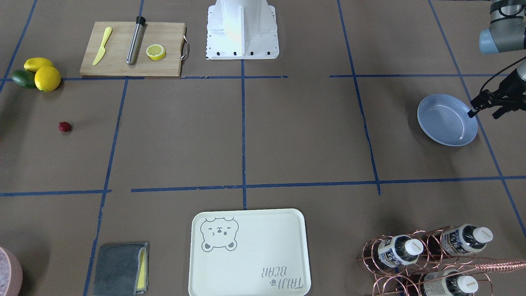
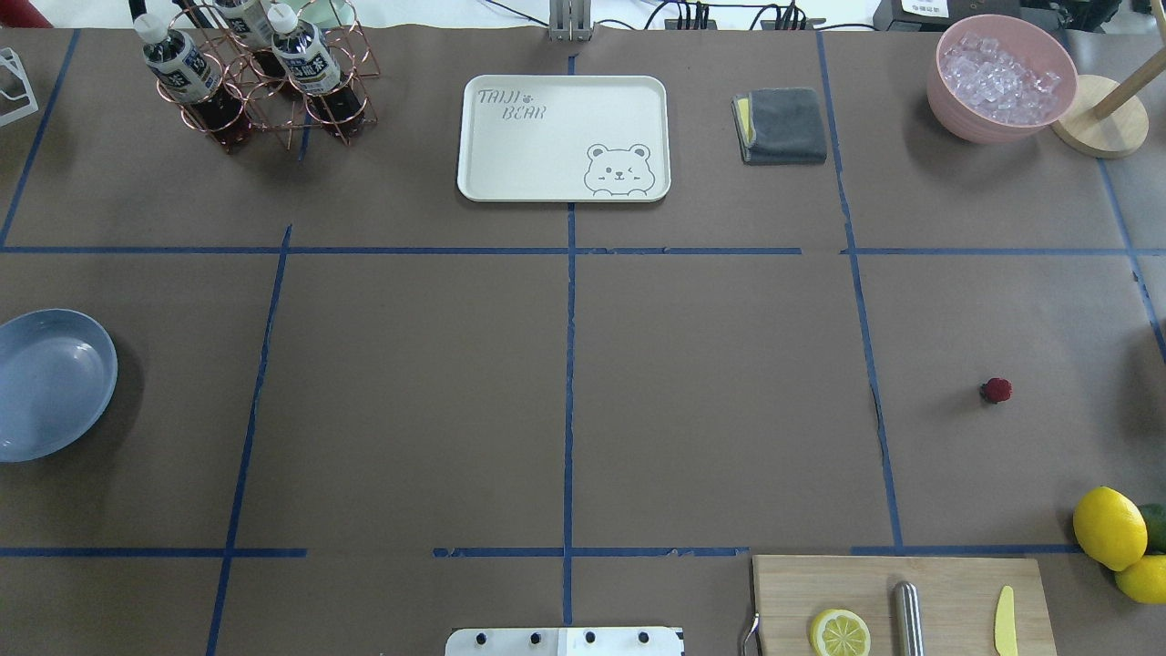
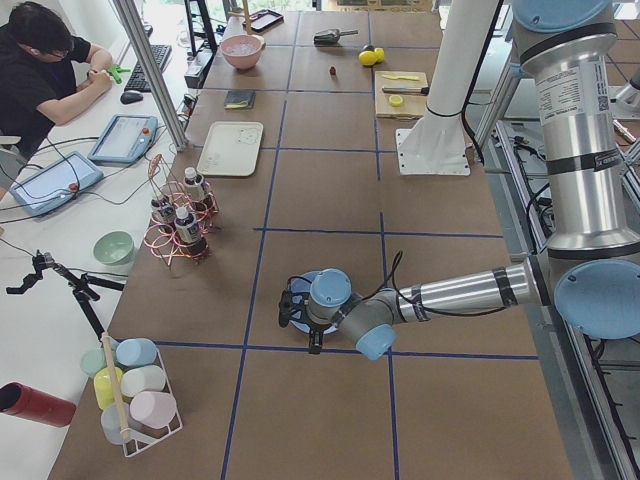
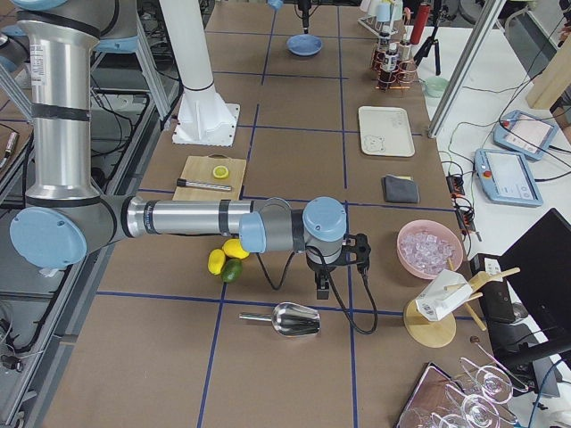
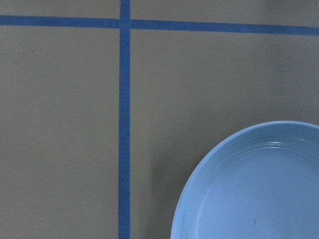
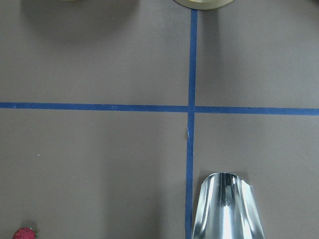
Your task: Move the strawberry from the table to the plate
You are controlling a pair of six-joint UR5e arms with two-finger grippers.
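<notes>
Both arms stretch low and level away from the base column [image 1: 241,28] to opposite sides, the left end effector [image 1: 485,107] and right end effector [image 4: 321,287] each hanging above the worktop [image 2: 410,392], fingers wide open.

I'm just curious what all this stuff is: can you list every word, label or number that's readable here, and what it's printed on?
"TAIJI BEAR": on the cream tray, beside a bear drawing.
Labels on the bottles in the copper rack: too small to read.
Sticker on the left arm: too small to read.
Nothing else is readable.
</notes>
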